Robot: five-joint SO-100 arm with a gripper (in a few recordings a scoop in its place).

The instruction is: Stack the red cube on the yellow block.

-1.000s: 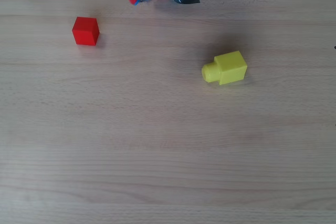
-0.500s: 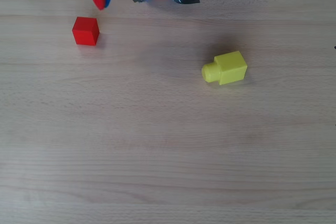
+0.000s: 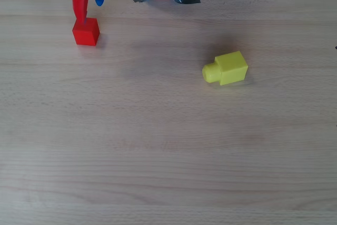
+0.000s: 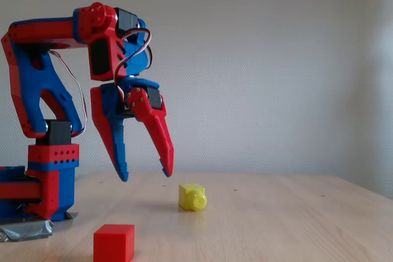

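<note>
Overhead view: the red cube (image 3: 86, 31) lies at the upper left of the counter (image 3: 168, 146), and the yellow block (image 3: 226, 68) lies on its side well apart to the right, its round stub pointing left. The gripper (image 3: 90, 10) reaches in from the top edge with its fingers spread; the red finger's tip overlaps the cube's far edge while the blue finger sits further right. The likely trouble is an off-centre approach: if the cube is not squarely between the fingers when they descend, one tip could land on top or nudge it aside. Compared with half a second ago, the fingers have parted and the red one has moved down over the cube; neither block has shifted.

Fixed view: the gripper (image 4: 145, 175) hangs open well above the counter (image 4: 295, 213), holding nothing, with the red cube (image 4: 113, 243) on the surface nearer the camera and the yellow block (image 4: 192, 197) behind. A long descent from this height gives room for sideways drift.
</note>
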